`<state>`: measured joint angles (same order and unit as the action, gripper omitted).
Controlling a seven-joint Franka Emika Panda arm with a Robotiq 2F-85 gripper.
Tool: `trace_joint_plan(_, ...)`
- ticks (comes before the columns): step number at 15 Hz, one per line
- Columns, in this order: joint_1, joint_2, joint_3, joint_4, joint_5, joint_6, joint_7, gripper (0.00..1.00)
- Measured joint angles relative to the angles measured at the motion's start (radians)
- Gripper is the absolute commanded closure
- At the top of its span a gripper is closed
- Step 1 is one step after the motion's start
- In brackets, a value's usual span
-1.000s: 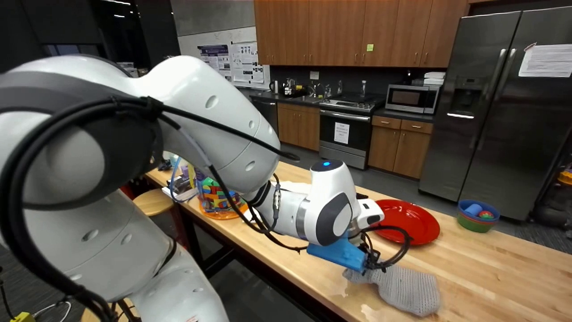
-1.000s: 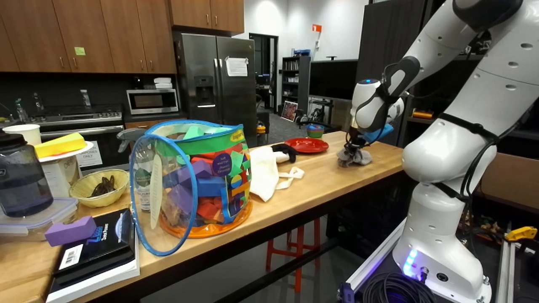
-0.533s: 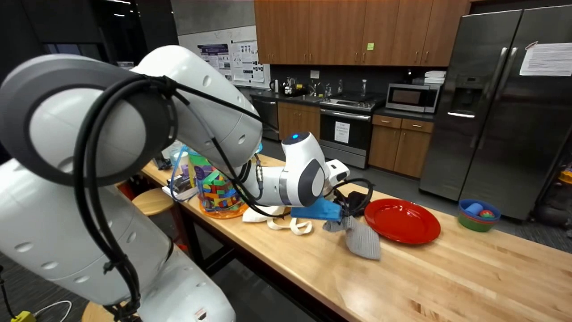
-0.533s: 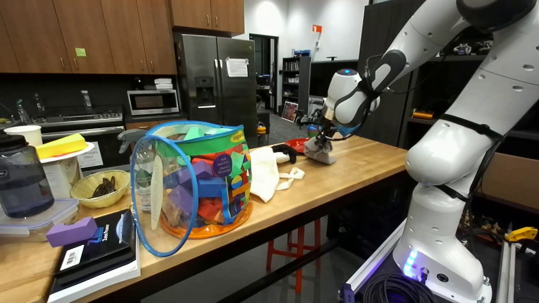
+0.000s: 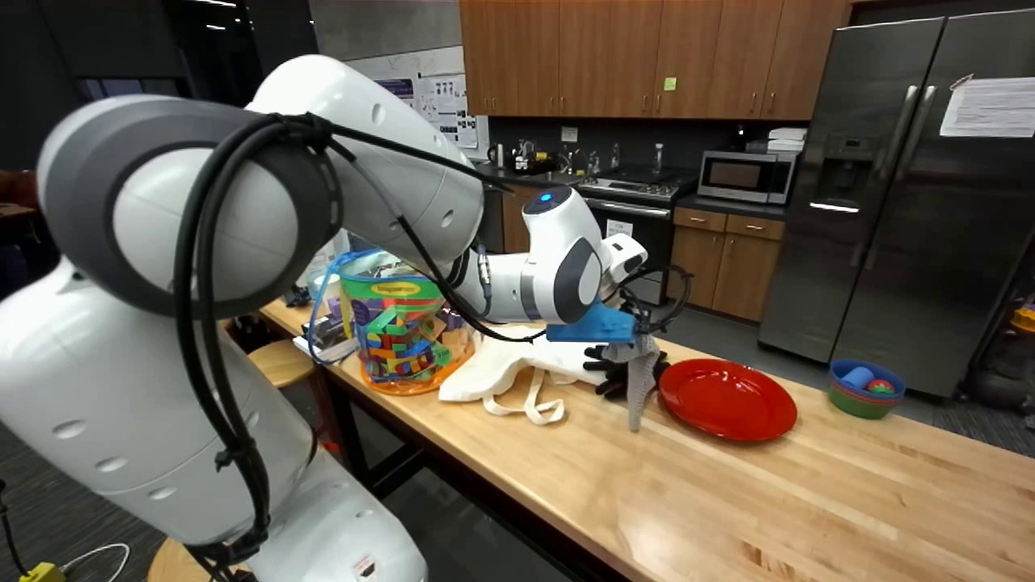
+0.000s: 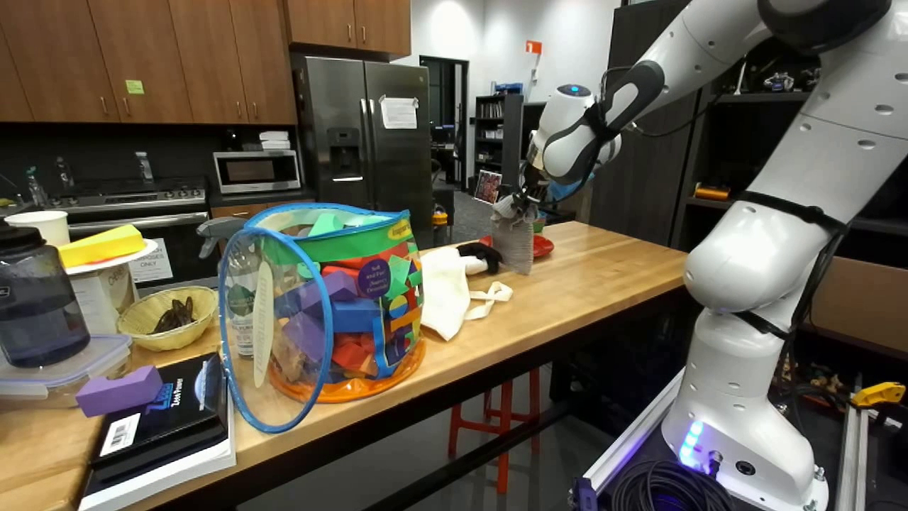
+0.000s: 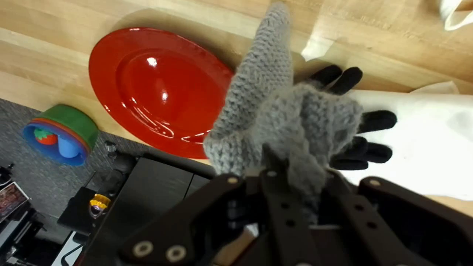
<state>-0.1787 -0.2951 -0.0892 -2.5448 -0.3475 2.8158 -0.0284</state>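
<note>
My gripper (image 7: 301, 168) is shut on a grey knitted cloth piece (image 7: 255, 88), bunched between the fingers. In both exterior views the gripper (image 5: 643, 327) is above the table and the grey knit (image 5: 639, 384) hangs down from it; the knit also shows in an exterior view (image 6: 513, 241). I cannot tell whether its lower end touches the wood. A red plate (image 5: 728, 400) lies beside the hanging knit, also in the wrist view (image 7: 162, 88). Black gloves (image 7: 377, 121) lie behind and below the knit, partly hidden by it, on a white cloth bag (image 7: 417, 140).
The wooden table (image 5: 768, 501) bears nested coloured bowls (image 5: 861, 404) holding a blue thing and a toy strawberry. A clear bag of foam blocks (image 6: 355, 312) stands near the white bag (image 6: 447, 291). A yellow basket (image 6: 170, 319), a book (image 6: 163, 426) and a dark jar (image 6: 39, 305) stand farther along.
My gripper has lifted the grey knit off the table and carried it over toward the gloves and white bag. The knit now hangs down; the gloves and bag straps show more.
</note>
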Motion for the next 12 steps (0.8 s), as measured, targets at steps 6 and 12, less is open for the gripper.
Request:
trace_joint_plan(6,-0.057,0.058,-0.033,0.079,0.0,-0.009,0.0,0.96)
trace_joint_plan(12,-0.136,0.109,-0.105,0.144,-0.001,-0.015,-0.001,0.96)
